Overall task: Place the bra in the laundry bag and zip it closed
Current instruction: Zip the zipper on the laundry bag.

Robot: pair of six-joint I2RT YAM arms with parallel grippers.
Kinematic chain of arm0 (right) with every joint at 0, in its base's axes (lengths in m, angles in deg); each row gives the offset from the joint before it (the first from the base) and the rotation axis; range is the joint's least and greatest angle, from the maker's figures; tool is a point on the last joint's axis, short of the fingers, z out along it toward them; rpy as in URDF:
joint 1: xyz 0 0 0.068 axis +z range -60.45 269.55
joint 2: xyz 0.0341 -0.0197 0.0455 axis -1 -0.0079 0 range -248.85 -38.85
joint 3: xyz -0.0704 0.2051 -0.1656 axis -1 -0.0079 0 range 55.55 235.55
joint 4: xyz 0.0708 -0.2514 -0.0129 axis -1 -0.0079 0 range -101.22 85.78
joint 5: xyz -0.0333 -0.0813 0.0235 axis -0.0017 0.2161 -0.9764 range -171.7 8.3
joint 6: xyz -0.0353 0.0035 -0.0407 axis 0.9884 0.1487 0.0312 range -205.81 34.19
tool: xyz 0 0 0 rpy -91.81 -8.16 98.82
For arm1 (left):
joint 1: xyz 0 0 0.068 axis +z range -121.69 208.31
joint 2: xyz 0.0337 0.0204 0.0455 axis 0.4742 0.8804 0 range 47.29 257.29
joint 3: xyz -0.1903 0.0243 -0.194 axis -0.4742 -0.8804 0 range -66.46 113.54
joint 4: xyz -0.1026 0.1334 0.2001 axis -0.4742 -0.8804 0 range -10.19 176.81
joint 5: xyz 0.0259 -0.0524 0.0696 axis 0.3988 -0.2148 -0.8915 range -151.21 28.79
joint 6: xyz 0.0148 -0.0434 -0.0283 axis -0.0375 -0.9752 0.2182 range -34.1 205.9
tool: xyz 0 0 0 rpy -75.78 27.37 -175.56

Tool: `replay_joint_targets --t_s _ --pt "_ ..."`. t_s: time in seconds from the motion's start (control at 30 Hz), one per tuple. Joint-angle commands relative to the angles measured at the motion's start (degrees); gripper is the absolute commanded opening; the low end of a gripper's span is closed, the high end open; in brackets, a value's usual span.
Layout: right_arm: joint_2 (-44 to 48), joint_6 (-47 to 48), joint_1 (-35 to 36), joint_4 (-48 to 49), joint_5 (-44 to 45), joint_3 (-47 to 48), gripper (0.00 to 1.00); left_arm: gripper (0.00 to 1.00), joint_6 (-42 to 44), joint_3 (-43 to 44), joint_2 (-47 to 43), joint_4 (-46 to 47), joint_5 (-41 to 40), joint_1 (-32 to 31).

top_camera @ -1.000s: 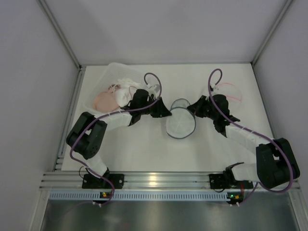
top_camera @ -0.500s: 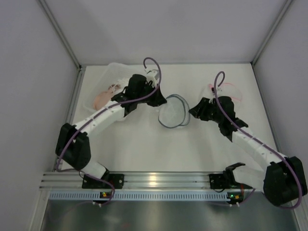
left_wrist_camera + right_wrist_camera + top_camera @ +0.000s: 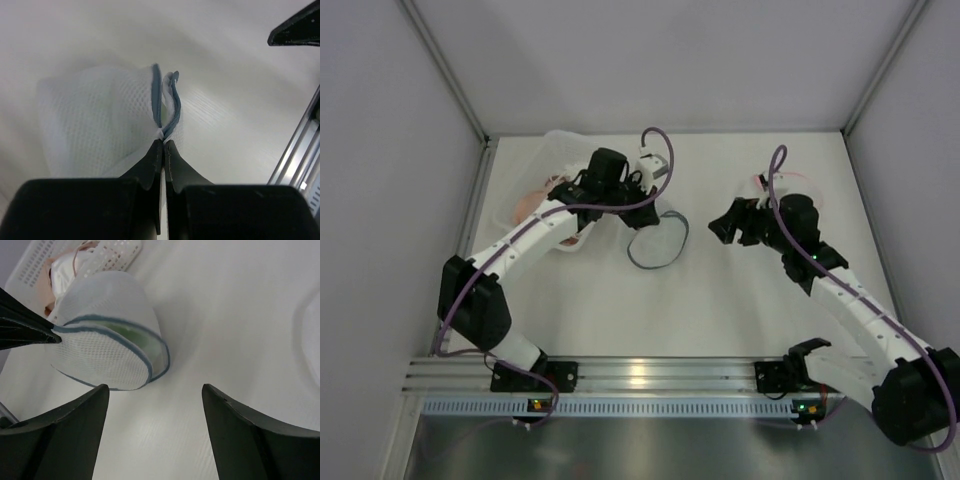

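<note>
The laundry bag (image 3: pixel 658 242) is white mesh with a blue zip edge. It hangs folded near the table's middle, and something pale green shows inside it (image 3: pixel 136 335). My left gripper (image 3: pixel 640 211) is shut on the bag's zip edge (image 3: pixel 163 131), with its jaws pressed together. The right gripper (image 3: pixel 720 224) stands open to the right of the bag, apart from it, with nothing between its fingers (image 3: pixel 155 388). A peach bra (image 3: pixel 527 206) lies in the white basket (image 3: pixel 556 144) at the back left, partly hidden by the left arm.
A thin pink strap (image 3: pixel 800 185) lies on the table behind the right arm. The basket's lattice wall (image 3: pixel 35 257) shows beyond the bag in the right wrist view. The enclosure walls close in on both sides.
The right gripper opened, let go of the bag and rose. The left gripper shut on the bag's edge and lifted it. The bag moved to the left.
</note>
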Motion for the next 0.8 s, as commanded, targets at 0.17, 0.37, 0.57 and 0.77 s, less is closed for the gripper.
replay_joint_targets --t_s 0.17,0.37,0.57,0.77 --pt "-3.0 11.3 -0.3 13.6 -14.1 -0.3 0.76 0.00 7.1 5.7 2.5 -9.9 9.3 0.1" --pt "-3.7 16.4 2.8 24.1 -21.7 -3.3 0.77 0.00 7.1 6.8 2.3 -12.0 9.9 0.1" --pt "-13.9 20.2 6.2 26.0 -20.8 1.2 0.76 0.00 9.3 10.8 6.6 -15.4 9.0 0.4" --pt "-19.7 22.4 7.3 26.1 -20.9 2.7 0.75 0.00 9.7 10.4 8.1 -16.4 9.7 0.4"
